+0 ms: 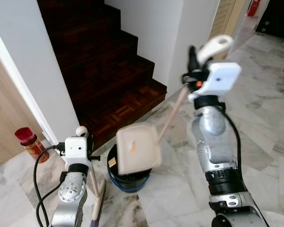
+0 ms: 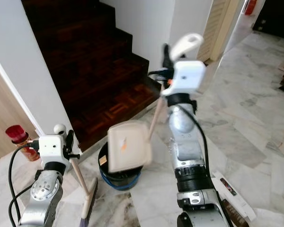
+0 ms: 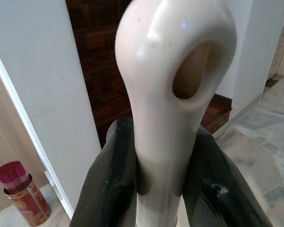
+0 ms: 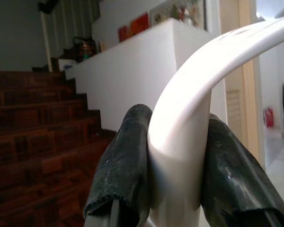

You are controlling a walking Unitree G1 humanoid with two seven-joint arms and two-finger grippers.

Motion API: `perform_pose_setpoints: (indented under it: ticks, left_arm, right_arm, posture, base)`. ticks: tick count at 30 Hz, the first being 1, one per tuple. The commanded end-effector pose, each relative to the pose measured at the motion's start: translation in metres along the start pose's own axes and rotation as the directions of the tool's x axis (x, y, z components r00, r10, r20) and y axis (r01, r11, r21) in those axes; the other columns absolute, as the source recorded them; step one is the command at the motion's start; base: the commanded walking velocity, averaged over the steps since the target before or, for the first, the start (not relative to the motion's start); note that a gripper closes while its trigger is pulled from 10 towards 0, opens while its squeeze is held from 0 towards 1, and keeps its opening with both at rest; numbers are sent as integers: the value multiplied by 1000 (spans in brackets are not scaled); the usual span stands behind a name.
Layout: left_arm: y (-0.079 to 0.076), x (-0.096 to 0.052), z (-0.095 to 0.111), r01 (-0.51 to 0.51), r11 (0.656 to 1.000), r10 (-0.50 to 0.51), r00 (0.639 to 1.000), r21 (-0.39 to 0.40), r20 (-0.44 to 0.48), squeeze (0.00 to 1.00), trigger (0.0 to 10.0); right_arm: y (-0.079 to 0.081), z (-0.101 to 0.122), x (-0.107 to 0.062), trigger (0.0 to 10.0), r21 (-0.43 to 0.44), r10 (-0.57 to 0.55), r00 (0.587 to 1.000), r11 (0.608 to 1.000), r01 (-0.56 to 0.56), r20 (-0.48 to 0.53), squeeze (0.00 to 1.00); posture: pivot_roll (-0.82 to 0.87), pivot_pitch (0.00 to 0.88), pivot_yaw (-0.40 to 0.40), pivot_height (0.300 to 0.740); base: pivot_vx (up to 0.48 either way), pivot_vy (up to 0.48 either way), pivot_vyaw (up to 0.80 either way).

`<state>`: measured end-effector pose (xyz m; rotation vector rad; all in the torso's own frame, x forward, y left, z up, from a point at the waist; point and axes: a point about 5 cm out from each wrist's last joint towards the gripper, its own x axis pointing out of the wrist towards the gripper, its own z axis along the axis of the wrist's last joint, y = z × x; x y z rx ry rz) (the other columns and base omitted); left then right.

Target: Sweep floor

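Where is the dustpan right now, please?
The dustpan hangs tilted over the blue bin at the foot of the stairs, its handle held by the right pincer.

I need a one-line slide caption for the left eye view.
Right gripper tips the dustpan over the bin; left gripper holds the broom.

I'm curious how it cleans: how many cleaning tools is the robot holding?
2. The left gripper holds a broom upright, near the bottom of the stairs. The right gripper holds a dustpan raised and tilted above a dark bucket.
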<state>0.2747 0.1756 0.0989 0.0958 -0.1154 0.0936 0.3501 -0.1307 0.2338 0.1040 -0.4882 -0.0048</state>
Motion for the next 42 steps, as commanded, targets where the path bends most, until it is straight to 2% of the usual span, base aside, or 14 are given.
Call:
perform_pose_setpoints:
  ticks: [1, 5, 22, 42]
  left_arm:
    - [0, 4, 11, 16, 1000, -17, 998, 21, 58, 0, 10000]
    - [-1, 5, 13, 14, 1000, -15, 997, 18, 70, 0, 10000]
    - [-2, 4, 13, 10, 1000, -10, 998, -2, 64, 0, 10000]
    - [-3, 4, 11, 16, 1000, -15, 998, -9, 59, 0, 10000]
  right_arm:
    - [-1, 16, 5, 10000, -7, -3, 997, 1000, 4, 75, 0]
    - [-7, 21, 6, 10000, 0, -21, 996, 1000, 22, 83, 0]
    - [-10, 23, 6, 10000, 20, -23, 997, 1000, 21, 80, 0]
    - [-17, 24, 6, 10000, 10, -40, 996, 999, 40, 75, 0]
  posture:
    - [55, 0, -18, 740]
    - [53, 0, -16, 740]
    - [53, 0, -17, 740]
    - [52, 0, -13, 740]
  base:
    - [0, 0, 0]
    - [0, 0, 0]
    - [0, 0, 0]
    - [0, 275, 0]
